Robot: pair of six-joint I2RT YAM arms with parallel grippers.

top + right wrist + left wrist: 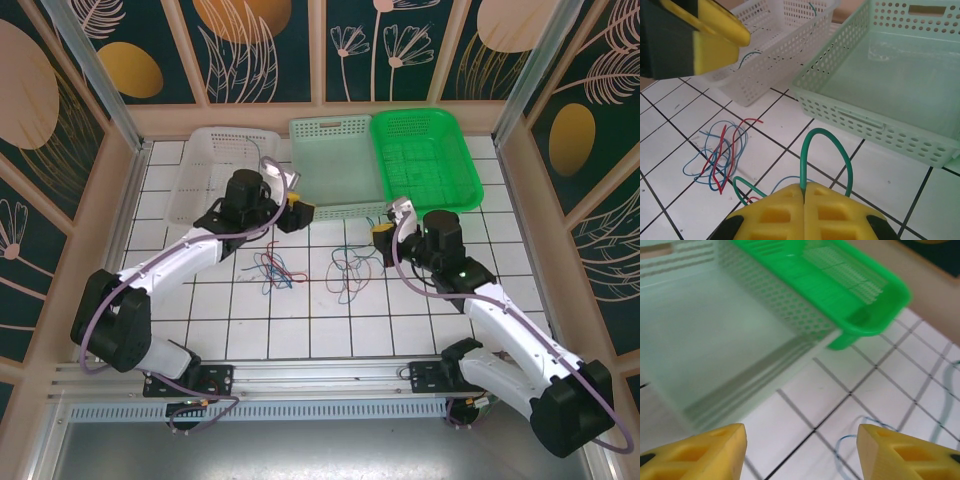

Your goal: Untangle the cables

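Top external: I see the left gripper [295, 212] hanging at the near edge of the pale green basket [335, 165]. The right gripper [383, 236] sits high over the tiled table [230, 320], just in front of the bright green basket [425, 158]. The cables lie on the tiles between the arms in two loose clumps, a left clump [272, 268] and a right clump [350, 272]. The white basket [215, 170] at far left has a thin strand [265, 160] in it.

Left wrist: both yellow fingers [700, 455] stand well apart with bare tile between them, so this hand is released and grips nothing. A blue cable [838, 447] curls on the tile near the right finger. Both green baskets lie beyond.

Right wrist: the yellow fingertips are pressed together, clenched on a green cable [826, 132] that arches up out of the pinch. A bundle of red and blue cables [720, 155] lies flat on the tiles to the left, apart from it.
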